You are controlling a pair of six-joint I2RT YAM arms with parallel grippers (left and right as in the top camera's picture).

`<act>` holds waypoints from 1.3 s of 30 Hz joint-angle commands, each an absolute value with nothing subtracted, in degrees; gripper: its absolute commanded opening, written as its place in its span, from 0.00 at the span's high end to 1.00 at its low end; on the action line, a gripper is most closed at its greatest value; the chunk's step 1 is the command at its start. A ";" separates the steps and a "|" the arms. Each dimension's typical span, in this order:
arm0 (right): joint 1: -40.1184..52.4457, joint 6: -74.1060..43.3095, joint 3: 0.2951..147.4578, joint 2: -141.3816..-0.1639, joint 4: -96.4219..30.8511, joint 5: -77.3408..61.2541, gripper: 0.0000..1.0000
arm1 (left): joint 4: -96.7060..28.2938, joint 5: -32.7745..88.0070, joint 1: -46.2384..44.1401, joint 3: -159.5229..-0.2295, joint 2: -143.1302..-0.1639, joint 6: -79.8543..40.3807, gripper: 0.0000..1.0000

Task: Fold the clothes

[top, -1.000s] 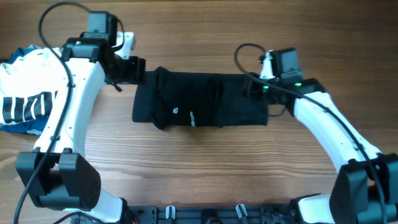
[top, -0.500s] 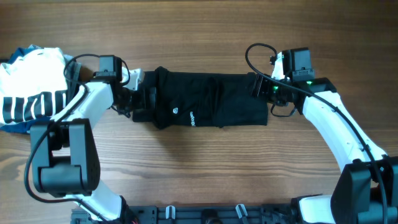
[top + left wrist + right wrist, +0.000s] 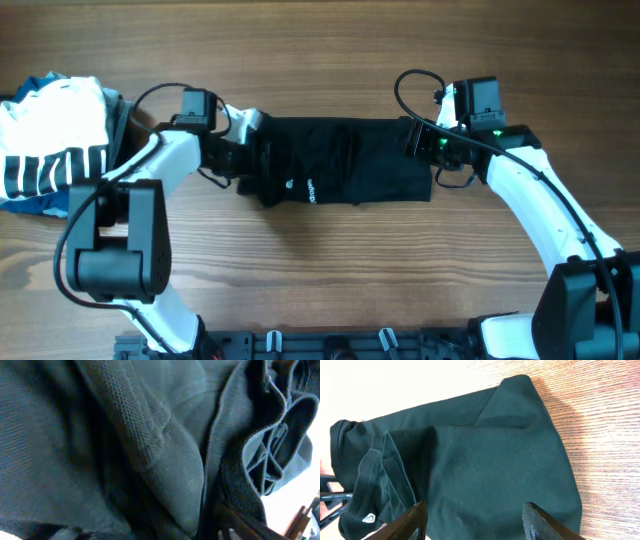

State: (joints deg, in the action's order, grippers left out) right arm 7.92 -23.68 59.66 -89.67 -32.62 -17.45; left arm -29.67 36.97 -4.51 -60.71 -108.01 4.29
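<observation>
The black T-shirt [image 3: 350, 165] lies folded into a long band across the middle of the table, with its small white logo facing up. My left gripper [image 3: 247, 152] is pressed into the shirt's left end. The left wrist view shows mostly bunched black fabric [image 3: 125, 435], and the finger tips show at the bottom right edge. My right gripper [image 3: 415, 140] hovers over the shirt's right end. In the right wrist view its fingers [image 3: 475, 507] are spread wide above the flat fabric [image 3: 485, 460] and hold nothing.
A white garment with black stripes [image 3: 50, 130] lies heaped at the far left edge on top of a blue garment [image 3: 35, 203]. The wooden table [image 3: 320, 260] shows bare in front of and behind the shirt.
My left arm dropped from the back left and moved right into the shirt's left end, which has shifted right and bunched. My right arm has hardly moved in the last half second.
</observation>
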 commanded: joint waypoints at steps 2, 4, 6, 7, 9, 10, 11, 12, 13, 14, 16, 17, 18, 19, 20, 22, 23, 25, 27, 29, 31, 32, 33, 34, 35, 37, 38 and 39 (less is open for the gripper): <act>7.90 -22.55 60.53 -88.71 -32.60 -16.95 0.39 | -27.83 32.32 -7.01 -59.86 -109.32 5.76 0.87; 7.90 -22.52 60.53 -88.68 -32.75 -16.95 0.39 | -30.89 29.39 -6.13 -60.55 -108.60 5.54 0.96; 7.90 -22.52 60.53 -88.71 -33.17 -16.95 0.39 | -37.06 25.47 -4.23 -63.40 -106.83 5.54 0.96; 7.90 -22.52 60.53 -88.71 -33.36 -16.97 0.39 | -42.04 22.87 -2.74 -66.28 -105.21 5.54 0.96; 7.90 -22.57 60.53 -88.71 -33.52 -16.97 0.39 | -49.15 21.56 -0.80 -71.83 -102.17 5.56 0.96; 7.90 -22.55 60.53 -88.71 -33.50 -16.97 0.39 | -50.98 21.58 -0.45 -73.91 -101.01 5.50 0.96; 7.90 -22.61 60.53 -88.68 -33.50 -16.95 0.39 | -52.53 21.63 -0.49 -76.38 -99.57 5.23 0.96; 7.90 -22.68 60.53 -88.68 -33.50 -16.97 0.39 | -52.88 22.02 -1.06 -78.08 -98.28 4.19 0.96; 7.90 -22.63 60.53 -88.71 -33.50 -16.95 0.39 | -52.69 22.26 -1.96 -78.87 -97.27 3.36 0.96; 7.90 -22.65 60.53 -88.71 -33.47 -16.95 0.39 | -52.03 22.44 -3.40 -79.11 -96.42 3.33 0.96; 7.90 -22.63 60.53 -88.71 -33.50 -16.95 0.39 | -51.70 22.39 -7.60 -79.07 -96.42 2.96 0.96; 7.90 -22.65 60.53 -88.71 -33.52 -16.95 0.39 | -51.70 22.37 -9.41 -79.00 -96.84 2.96 0.96; 7.90 -22.63 60.53 -88.68 -33.52 -16.95 0.39 | -51.72 21.58 -11.75 -78.91 -97.56 2.92 0.96; 7.90 -22.63 60.53 -88.71 -33.54 -16.97 0.39 | -51.70 19.64 -13.85 -78.87 -98.41 2.52 0.96; 7.90 -22.65 60.53 -88.68 -33.58 -16.97 0.39 | -51.70 17.72 -15.68 -78.87 -99.37 2.52 0.96; 7.90 -22.63 60.53 -88.68 -33.58 -16.97 0.39 | -51.57 15.73 -18.74 -78.87 -101.41 2.52 0.96; 7.90 -22.63 60.53 -88.71 -33.58 -16.97 0.39 | -51.37 15.77 -19.94 -78.87 -102.28 2.50 0.96; 7.90 -22.63 60.53 -88.71 -33.56 -16.95 0.39 | -49.89 15.84 -24.29 -78.87 -105.01 0.69 0.71; 7.90 -22.61 60.53 -88.68 -33.56 -16.95 0.39 | -48.95 16.23 -27.14 -78.87 -105.86 -0.91 0.57; 7.90 -22.61 60.53 -88.71 -33.61 -16.95 0.39 | -48.45 15.86 -30.39 -79.11 -105.67 -0.89 0.51; 7.90 -22.50 60.53 -88.71 -33.54 -16.93 0.39 | -49.65 13.34 -31.77 -80.60 -104.95 -0.91 0.49; 7.90 -22.50 60.53 -88.68 -33.54 -16.95 0.39 | -51.31 11.25 -31.75 -81.97 -104.38 -0.91 0.49; 7.90 -22.50 60.53 -88.68 -33.58 -16.95 0.38 | -53.28 8.47 -31.27 -83.48 -103.77 -0.93 0.49; 7.90 -22.50 60.53 -88.71 -33.63 -16.95 0.38 | -55.31 5.08 -30.35 -85.06 -103.11 -0.93 0.48; 7.90 -22.52 60.53 -88.71 -33.63 -16.95 0.38 | -56.23 2.66 -29.32 -85.80 -102.67 -0.93 0.47; 7.90 -22.50 60.53 -88.68 -33.63 -16.95 0.38 | -56.38 0.38 -25.96 -85.95 -102.28 -0.93 0.51; 7.90 -22.52 60.53 -88.71 -33.63 -16.95 0.38 | -56.38 1.21 -23.92 -85.82 -102.67 -1.02 0.56; 7.90 -22.57 60.53 -88.71 -33.63 -16.95 0.38 | -56.36 1.93 -22.72 -85.71 -102.96 -1.02 0.63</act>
State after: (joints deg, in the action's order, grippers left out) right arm 7.92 -23.68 59.66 -89.67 -33.50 -17.45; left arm -56.07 5.80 -28.42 -84.68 -104.14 -0.51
